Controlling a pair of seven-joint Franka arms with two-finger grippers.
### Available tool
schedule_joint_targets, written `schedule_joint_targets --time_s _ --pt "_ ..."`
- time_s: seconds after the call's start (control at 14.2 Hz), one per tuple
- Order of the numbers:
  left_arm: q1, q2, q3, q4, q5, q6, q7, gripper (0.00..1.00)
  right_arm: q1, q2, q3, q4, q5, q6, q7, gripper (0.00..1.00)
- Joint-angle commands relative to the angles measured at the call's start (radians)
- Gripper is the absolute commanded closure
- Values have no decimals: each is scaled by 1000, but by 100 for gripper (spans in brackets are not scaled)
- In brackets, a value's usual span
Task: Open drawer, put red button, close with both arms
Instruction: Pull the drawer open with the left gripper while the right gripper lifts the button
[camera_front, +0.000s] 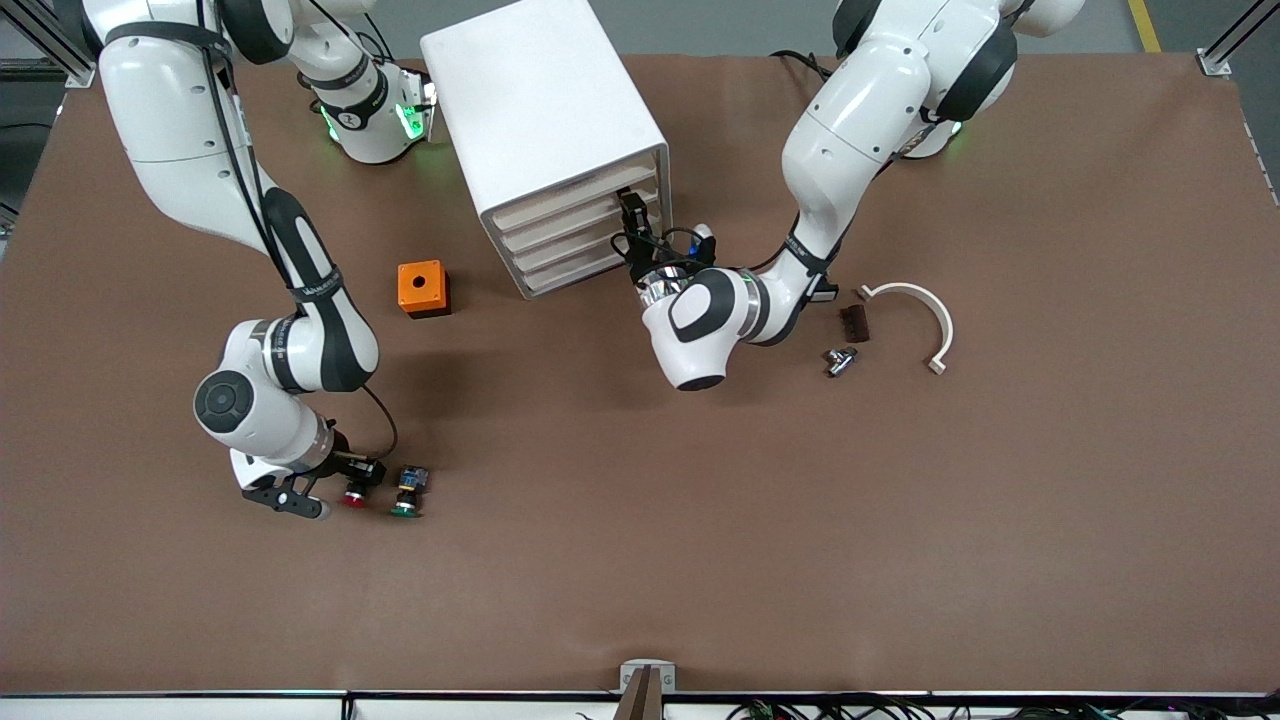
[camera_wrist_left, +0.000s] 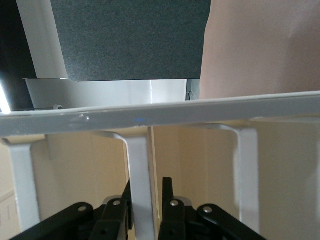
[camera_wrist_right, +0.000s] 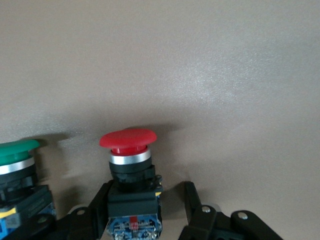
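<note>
Red button (camera_wrist_right: 128, 150) between right hand (camera_wrist_right: 145, 210) fingers, apparently ungripped.

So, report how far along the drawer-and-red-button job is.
Done: nothing yet; the white cabinet looks fully shut. In hand: the left gripper has its jaws either side of a drawer handle, not clamped; the right gripper straddles the red button, which sits on the table beside the green button, with a gap on one side. Left: pull the drawer open, put the button in, close with both arms.
</note>
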Motion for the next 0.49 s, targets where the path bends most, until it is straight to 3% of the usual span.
schedule_joint_targets --time_s 0.0,0.07,0.21,0.42 --pt "-10 -2 1 -5 -34 -12 -22 88 8 16 -3 33 12 -11 6 64" --pt "-9 0 1 -4 -34 -12 -29 90 8 15 -3 35 12 -12 5 80" --pt "-1 -2 1 -4 -41 -12 -42 95 7 12 -3 33 12 -14 3 97" --pt "23 -2 3 -1 -41 -12 -40 95 5 -5 -3 32 12 -32 5 100"
